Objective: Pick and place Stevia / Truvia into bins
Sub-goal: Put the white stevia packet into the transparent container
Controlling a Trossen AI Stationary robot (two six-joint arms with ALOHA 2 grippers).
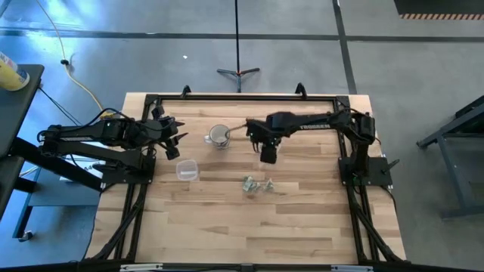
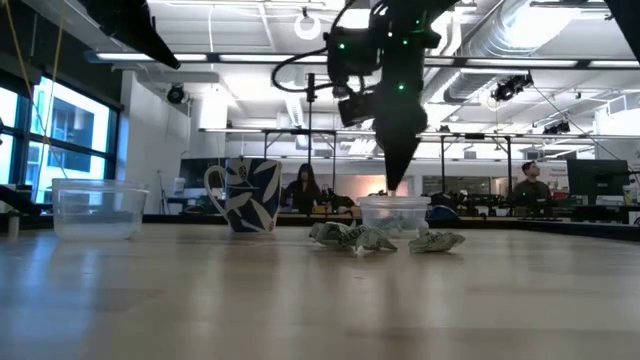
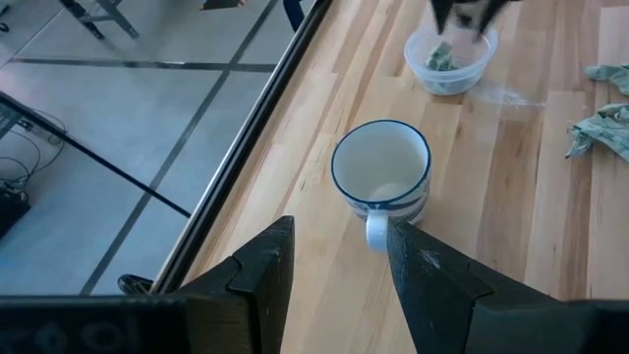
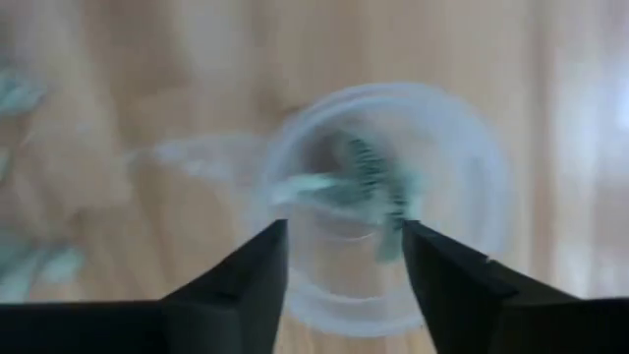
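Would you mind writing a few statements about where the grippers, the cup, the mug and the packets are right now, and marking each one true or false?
1. The right gripper is open and hangs directly above the clear cup. True.
2. The clear cup is empty. False: sweetener packets already lie inside it.
3. Loose packets lie on the wooden table. True.
4. The left gripper is shut on the mug. False: it is open, and the left wrist view shows it short of the mug, holding nothing.
5. The squarish clear tub holds a pile of packets. False: no packets show in it.
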